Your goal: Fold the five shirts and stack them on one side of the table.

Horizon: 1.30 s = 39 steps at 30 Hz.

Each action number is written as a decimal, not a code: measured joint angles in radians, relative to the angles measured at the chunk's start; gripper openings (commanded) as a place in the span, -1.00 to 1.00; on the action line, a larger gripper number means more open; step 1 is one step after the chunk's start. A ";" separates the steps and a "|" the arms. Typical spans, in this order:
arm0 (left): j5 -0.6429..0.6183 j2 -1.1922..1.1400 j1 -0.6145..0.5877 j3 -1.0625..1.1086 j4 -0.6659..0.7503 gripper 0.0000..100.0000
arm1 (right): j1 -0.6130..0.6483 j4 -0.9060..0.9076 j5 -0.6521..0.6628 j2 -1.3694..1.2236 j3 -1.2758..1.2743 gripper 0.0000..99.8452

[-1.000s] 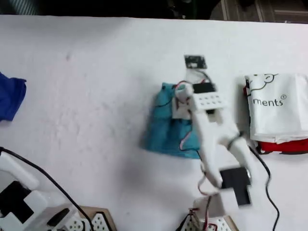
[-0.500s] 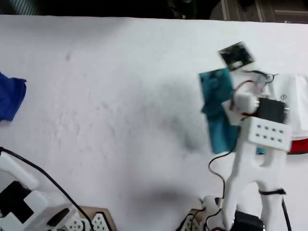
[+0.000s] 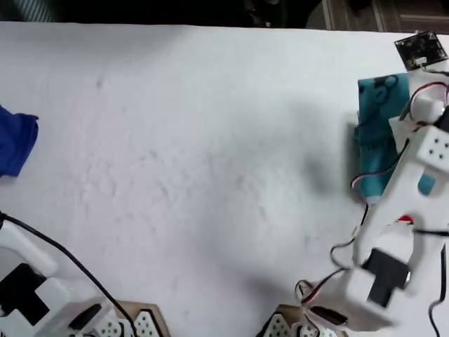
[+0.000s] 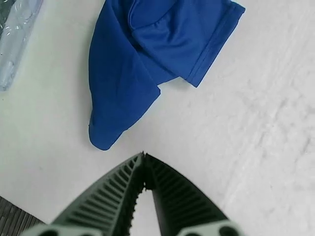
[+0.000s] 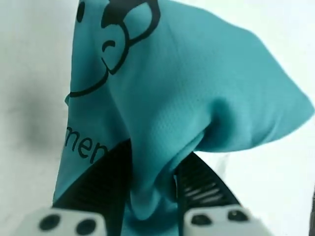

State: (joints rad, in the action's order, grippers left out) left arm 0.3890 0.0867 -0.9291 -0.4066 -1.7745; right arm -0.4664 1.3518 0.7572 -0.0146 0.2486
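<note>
Right arm [image 3: 410, 189] extended far out at the right side of the high view. Right gripper [image 5: 153, 167] clamped on teal shirt [image 5: 187, 93]. Left arm [image 3: 31, 284] tucked low, near-left corner. Left gripper [image 4: 143, 164]: fingers pressed together, nothing between.

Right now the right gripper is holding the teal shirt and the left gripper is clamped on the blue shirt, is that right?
Not quite. The left gripper is shut but on nothing: the left wrist view shows the blue shirt lying on the table just ahead of its tips, apart from them. The right gripper does hold the teal shirt.
</note>
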 measured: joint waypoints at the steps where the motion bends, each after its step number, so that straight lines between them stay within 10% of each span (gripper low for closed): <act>1: 0.000 0.000 0.000 0.000 0.000 -0.95 | -0.008 0.000 0.002 -0.038 0.028 -0.97; 11: 0.000 0.000 0.000 0.000 0.000 -0.95 | -0.081 0.000 0.114 -0.385 0.308 -0.95; 20: 0.000 0.000 0.000 0.000 0.000 -0.95 | -0.104 0.100 0.138 -0.486 0.563 -0.13; 27: 0.000 0.000 0.000 0.000 0.000 -0.95 | -0.100 0.265 0.141 -0.486 0.707 -0.31; 32: 0.000 0.000 0.000 0.000 0.000 -0.95 | -0.086 0.354 0.141 -0.486 0.744 -0.96; 39: 0.000 0.000 0.000 0.000 0.000 -0.95 | -0.080 0.361 0.141 -0.486 0.744 -0.95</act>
State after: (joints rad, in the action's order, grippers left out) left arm 0.3890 0.0867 -0.9291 -0.4066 -1.7745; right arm -0.5462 1.7123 0.8984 -0.5010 0.9927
